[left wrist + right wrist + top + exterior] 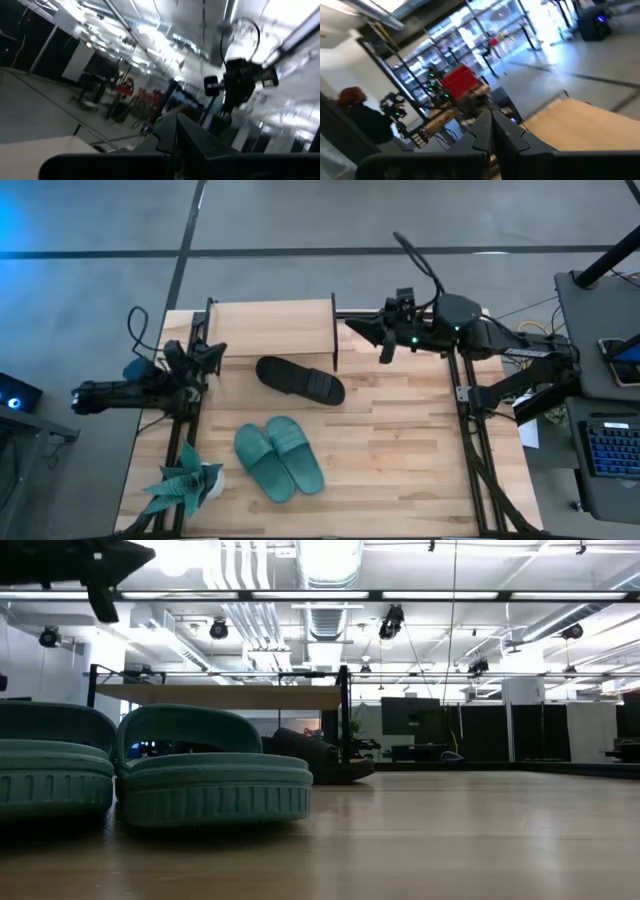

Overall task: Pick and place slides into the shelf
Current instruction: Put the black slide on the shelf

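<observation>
3 slides lie on the tabletop (400, 450) while both arms hold back at the far corners, beside the shelf.

Nearest, the teal-green pair (279, 459) lies side by side and touching, with a green plant (185, 483) off to its left. Beyond them, 1 black slide (300, 380) rests on the tabletop just in front of the shelf (270, 327), which stands at the far edge. The left gripper (212, 352) sits by the shelf's left end, the right gripper (362, 330) by its right end; both sets of fingers are clenched on nothing.
</observation>
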Controlling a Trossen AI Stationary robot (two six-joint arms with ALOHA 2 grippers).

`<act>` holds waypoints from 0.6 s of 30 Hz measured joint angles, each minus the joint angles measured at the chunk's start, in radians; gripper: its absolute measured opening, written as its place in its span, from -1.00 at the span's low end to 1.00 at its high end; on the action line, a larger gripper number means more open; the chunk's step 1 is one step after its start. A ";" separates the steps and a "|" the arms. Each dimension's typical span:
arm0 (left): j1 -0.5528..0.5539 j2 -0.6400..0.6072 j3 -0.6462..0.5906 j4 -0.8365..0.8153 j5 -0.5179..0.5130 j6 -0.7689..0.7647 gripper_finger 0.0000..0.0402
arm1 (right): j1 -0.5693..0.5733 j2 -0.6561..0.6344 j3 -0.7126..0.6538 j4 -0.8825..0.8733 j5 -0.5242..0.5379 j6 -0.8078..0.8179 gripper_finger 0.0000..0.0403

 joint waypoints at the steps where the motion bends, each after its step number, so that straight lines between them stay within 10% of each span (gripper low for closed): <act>1: 0.000 0.026 0.033 -0.038 0.011 0.021 -1.00 | -0.007 -0.004 0.000 -0.028 0.001 0.011 -0.96; 18: 0.000 0.646 0.419 -0.895 0.103 0.349 -1.00 | -0.035 -0.009 -0.002 -0.292 0.006 0.072 -0.96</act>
